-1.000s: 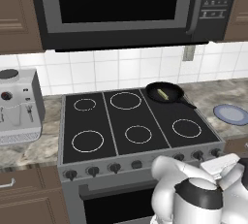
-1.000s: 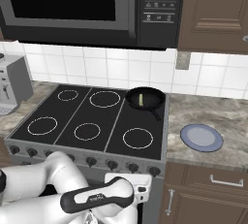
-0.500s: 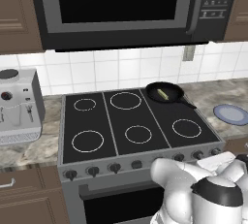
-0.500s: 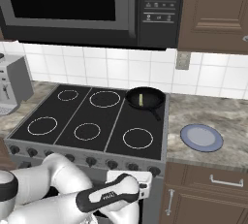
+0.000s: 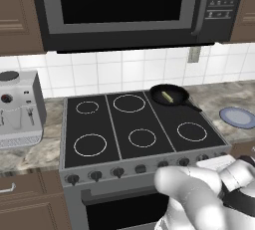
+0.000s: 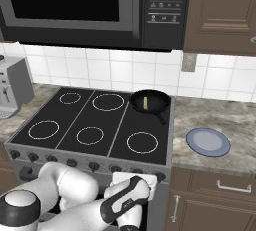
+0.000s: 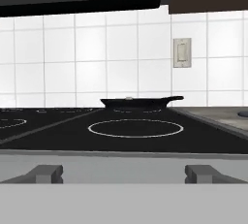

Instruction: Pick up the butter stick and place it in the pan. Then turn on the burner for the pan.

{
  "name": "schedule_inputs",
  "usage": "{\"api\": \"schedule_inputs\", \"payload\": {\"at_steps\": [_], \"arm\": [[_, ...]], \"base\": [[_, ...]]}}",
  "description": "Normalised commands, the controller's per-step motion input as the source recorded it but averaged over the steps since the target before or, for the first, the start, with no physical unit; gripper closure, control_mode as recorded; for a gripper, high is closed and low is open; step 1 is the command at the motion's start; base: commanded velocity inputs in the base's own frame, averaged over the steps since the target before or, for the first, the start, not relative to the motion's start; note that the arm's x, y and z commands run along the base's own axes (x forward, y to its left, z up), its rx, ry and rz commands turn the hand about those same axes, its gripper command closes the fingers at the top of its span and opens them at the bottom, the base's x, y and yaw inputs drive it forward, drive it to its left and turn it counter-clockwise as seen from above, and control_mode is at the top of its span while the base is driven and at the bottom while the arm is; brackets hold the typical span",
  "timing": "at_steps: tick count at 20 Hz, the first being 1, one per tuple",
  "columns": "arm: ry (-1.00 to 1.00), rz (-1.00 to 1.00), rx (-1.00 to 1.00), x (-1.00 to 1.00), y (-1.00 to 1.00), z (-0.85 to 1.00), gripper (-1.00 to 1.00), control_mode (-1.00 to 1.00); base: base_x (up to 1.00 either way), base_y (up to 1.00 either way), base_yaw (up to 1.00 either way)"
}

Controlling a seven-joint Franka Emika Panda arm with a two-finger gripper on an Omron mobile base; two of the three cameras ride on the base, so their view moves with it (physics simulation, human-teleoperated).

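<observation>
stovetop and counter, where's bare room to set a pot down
Five burner rings lie bare; the nearest is the front right ring, ahead of the pan holding the butter stick. Bare stone counter runs between the stove edge and the blue plate. The far left is crowded by the coffee machine.

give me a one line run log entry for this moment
phase: burner step | butter stick: in pan | pan: rear right burner | hand: low, facing stove knobs | gripper: cannot tell
</observation>
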Motion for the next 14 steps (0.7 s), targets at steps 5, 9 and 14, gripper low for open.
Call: {"api": "schedule_inputs", "payload": {"at_steps": [5, 9, 14], "arm": [[0.0, -0.09, 0.0, 0.32, 0.09, -0.24, -1.0, -1.0], [0.0, 0.0, 0.0, 0.21, 0.0, -0.21, -1.0, -1.0], [0.0, 0.0, 0.0, 0.02, 0.0, -0.16, -1.0, -1.0]], "base": [[0.0, 0.0, 0.0], [0.0, 0.0, 0.0], [0.0, 0.0, 0.0]]}}
